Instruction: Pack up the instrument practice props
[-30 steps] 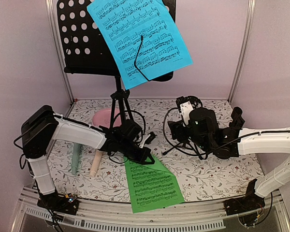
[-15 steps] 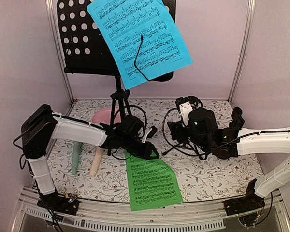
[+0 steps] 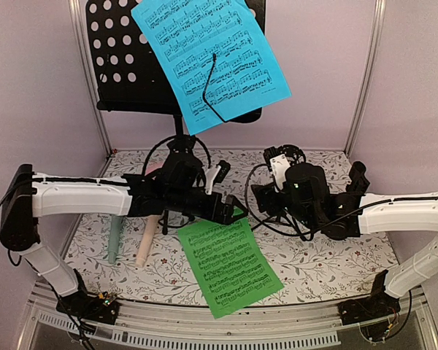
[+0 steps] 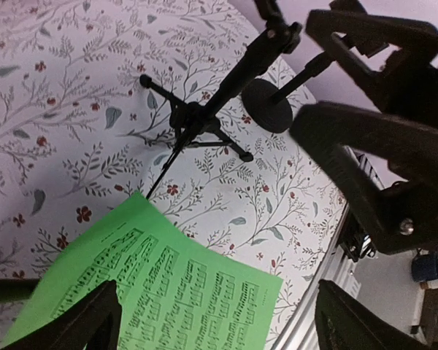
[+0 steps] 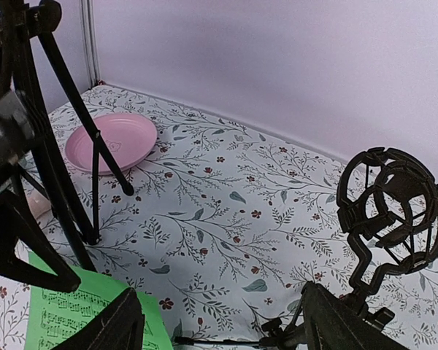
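Two tools spread | my left tool (image 4: 219,321) just let go of green music sheet (image 3: 230,264), now flat on surface (image 3: 328,255) | right tool (image 5: 226,324) empty | sheet still unpacked

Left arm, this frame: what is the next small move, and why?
Probably bring the left gripper back down to the green music sheet to grip it again: its jaws stand open with nothing between them, the green music sheet lies flat on the table beneath, and the sheet is still unpacked.
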Tool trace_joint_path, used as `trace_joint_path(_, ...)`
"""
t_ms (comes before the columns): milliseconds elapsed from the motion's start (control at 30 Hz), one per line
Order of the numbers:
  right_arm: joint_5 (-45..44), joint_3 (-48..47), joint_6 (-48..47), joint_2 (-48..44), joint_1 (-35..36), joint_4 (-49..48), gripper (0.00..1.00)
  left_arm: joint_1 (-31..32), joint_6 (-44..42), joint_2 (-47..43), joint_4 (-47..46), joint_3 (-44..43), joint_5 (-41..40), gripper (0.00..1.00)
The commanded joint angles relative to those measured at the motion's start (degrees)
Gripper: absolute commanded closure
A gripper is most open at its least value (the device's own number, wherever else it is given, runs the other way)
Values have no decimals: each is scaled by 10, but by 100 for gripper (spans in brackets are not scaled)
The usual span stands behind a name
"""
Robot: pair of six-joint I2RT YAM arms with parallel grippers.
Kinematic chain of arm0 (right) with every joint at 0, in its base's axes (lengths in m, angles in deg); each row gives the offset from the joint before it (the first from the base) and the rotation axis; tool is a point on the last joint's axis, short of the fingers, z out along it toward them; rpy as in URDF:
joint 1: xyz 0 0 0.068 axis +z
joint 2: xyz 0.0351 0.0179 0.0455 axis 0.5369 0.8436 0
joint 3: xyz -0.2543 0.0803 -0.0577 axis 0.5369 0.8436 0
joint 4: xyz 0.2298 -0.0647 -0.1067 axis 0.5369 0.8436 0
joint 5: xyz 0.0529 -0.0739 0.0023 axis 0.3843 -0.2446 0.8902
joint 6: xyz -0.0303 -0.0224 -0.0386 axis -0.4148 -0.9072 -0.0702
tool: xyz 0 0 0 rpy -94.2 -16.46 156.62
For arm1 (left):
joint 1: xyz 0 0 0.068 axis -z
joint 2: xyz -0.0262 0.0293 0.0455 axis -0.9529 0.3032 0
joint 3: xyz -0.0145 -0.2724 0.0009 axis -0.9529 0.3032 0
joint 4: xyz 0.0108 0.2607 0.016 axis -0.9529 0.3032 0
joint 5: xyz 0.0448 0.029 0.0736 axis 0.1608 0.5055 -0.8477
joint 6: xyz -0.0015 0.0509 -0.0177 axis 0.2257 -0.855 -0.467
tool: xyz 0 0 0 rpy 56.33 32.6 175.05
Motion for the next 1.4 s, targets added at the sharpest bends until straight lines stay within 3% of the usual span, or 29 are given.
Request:
trace_joint_path(0,23,6,-9,-11,3,-15,23,4,-12,-3,33,-10,-24,1)
trace_joint_path(200,34,7,-7,-15,3,-14,23,17,-14,49,43,-34,17,1)
trace_joint_path(500,57,10,-10,-19,3,-21,23,89,-29,-54,40,28,-190,8)
trace_joint_path(633,97,18,-10,-32,3,-33,23,154,-97,-166,-88,146,-358,1)
trace_joint_path(667,116,20,-15,-37,4,-38,23,161,-110,-193,-117,178,-367,1)
trace_joint_path(800,201,34,-29,-64,3,-58,23,164,-140,-291,-140,228,-329,1)
trace_joint_path(867,235,45,-34,-80,3,-69,23,166,-158,-352,-203,276,-296,1)
trace_joint_path(1033,269,67,-47,-108,3,-97,23,166,-203,-463,-269,311,-204,1)
trace_joint_path(1167,270,68,-48,-107,3,-100,23,165,-228,-492,-289,297,-170,1)
trace_joint_path(1367,272,65,-50,-92,3,-100,23,164,-221,-469,-285,220,-210,7)
